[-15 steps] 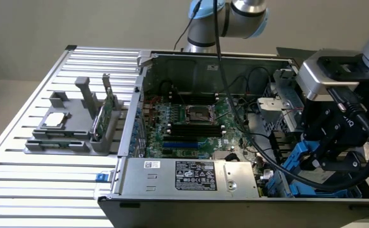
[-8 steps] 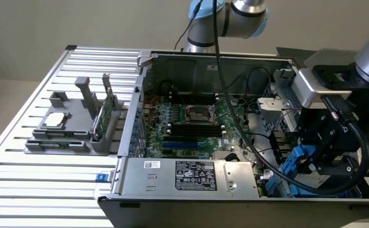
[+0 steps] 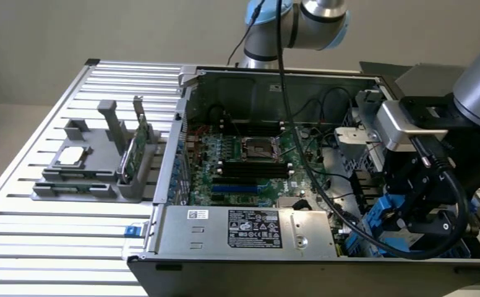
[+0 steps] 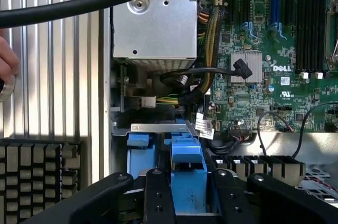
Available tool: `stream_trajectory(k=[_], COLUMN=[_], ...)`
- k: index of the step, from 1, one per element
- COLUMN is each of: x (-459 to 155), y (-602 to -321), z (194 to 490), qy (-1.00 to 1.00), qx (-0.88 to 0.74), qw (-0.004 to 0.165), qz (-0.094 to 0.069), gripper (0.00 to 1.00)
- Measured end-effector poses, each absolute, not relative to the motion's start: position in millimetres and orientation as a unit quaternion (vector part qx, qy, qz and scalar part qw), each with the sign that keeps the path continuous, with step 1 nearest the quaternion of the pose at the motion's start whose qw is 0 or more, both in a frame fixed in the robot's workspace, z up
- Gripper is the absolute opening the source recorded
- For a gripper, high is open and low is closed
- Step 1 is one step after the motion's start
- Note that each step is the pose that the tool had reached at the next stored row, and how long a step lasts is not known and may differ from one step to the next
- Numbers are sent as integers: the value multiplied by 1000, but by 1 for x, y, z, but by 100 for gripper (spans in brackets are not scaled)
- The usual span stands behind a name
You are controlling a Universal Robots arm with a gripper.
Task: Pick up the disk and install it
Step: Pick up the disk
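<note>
Wrist view, disk (image 4: 188, 174) edge-on showing its blue plastic rail, black jaws clenched on its two sides

Robot lab: arm (image 3: 318, 21), opened computer tower (image 3: 306, 271)

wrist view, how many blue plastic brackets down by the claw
2. One tall blue plastic bracket sits right at the black claw; a second blue plastic bracket is beside it, nearer the slatted metal table. Others may be hidden under the claw.
</note>
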State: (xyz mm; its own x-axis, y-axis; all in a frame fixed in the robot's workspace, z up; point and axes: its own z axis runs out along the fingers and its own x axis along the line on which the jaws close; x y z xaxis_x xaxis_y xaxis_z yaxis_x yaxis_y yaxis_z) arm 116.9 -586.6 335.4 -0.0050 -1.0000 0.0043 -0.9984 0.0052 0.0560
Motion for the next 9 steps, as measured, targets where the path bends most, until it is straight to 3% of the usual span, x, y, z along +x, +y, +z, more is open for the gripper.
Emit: stream_trajectory(k=[3,4,9], x=[117,117,117], y=[-586,-587,-586], z=[333,334,334], qy=[-709,-709,-709], qx=[705,705,705], qw=[21,21,22], qz=[-19,-19,-18], gripper=[34,40,40])
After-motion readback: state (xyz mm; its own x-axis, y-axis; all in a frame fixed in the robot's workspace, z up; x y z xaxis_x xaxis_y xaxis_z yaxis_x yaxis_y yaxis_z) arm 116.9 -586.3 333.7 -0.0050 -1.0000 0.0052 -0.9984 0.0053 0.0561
